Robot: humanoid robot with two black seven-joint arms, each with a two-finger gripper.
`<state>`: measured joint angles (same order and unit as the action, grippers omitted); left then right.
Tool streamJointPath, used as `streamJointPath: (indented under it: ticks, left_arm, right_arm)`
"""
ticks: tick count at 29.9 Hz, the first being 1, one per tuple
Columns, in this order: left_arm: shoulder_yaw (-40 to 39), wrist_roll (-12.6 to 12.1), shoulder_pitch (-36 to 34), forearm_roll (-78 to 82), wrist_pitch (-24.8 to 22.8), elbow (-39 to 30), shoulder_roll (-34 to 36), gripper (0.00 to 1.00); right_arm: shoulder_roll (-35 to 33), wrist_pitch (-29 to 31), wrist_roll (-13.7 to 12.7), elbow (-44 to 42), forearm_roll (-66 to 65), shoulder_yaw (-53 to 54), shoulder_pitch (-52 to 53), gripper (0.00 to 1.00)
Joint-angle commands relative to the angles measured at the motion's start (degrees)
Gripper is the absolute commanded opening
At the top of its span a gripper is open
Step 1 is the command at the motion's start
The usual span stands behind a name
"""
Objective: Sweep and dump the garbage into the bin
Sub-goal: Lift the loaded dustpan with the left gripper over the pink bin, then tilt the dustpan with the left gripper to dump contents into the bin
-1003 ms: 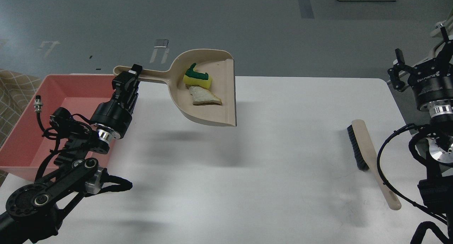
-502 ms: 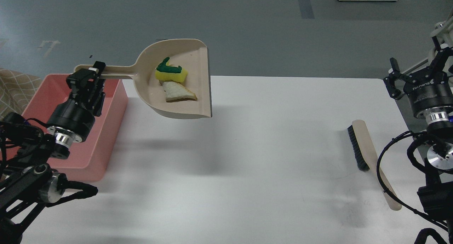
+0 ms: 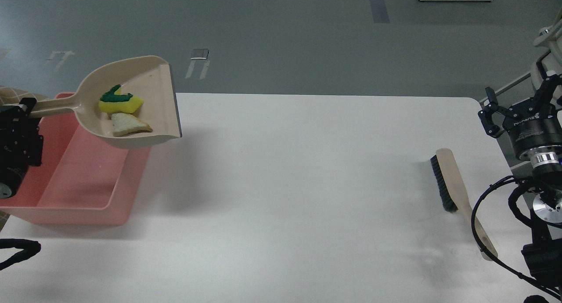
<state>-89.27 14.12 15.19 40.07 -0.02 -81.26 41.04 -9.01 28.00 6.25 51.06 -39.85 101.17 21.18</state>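
Note:
My left gripper [image 3: 27, 107] is shut on the handle of the beige dustpan [image 3: 151, 81] and holds it in the air over the right part of the salmon-pink bin [image 3: 79, 208]. The pan is roughly level. In it lie the yellow sponge piece with a green top [image 3: 120, 103] and the off-white wedge strip [image 3: 127, 125]. My right gripper [image 3: 520, 105] is open and empty, raised beyond the table's right edge.
The beige brush with black bristles [image 3: 456, 193] lies on the white table [image 3: 307, 184] near its right edge, in front of my right arm. The bin stands at the table's left edge.
My left arm has carried the dustpan with both scraps leftward, from over the table to above the bin. The right gripper has shifted slightly.

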Motion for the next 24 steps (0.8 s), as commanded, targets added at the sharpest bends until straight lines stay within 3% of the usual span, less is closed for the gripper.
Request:
streamJointPath:
  ticks: [1,7,15,24]
  left_arm:
    - [-4.0,0.6,2.0,-0.1,-2.5,4.3,0.8,0.17]
    - [-9.9,0.7,3.8,0.9,-6.0,9.4,0.9,0.17]
    - [-9.8,4.8,5.0,2.9,-5.8,11.1,4.7,0.17]
    - [-9.6,5.9,4.4,12.2,-5.5,12.8,5.9,0.17]
  right_arm:
    - [-0.6,0.0,0.0,0.0,0.0,0.0,-0.7,0.98]
    - [-0.6,0.0,0.0,0.0,0.0,0.0,-1.3,0.98]
    - [-0.7,0.0,0.0,0.4,0.0,0.0,-1.4,0.98]
    - [-0.7,0.0,0.0,0.6,0.0,0.0,-1.7,0.98]
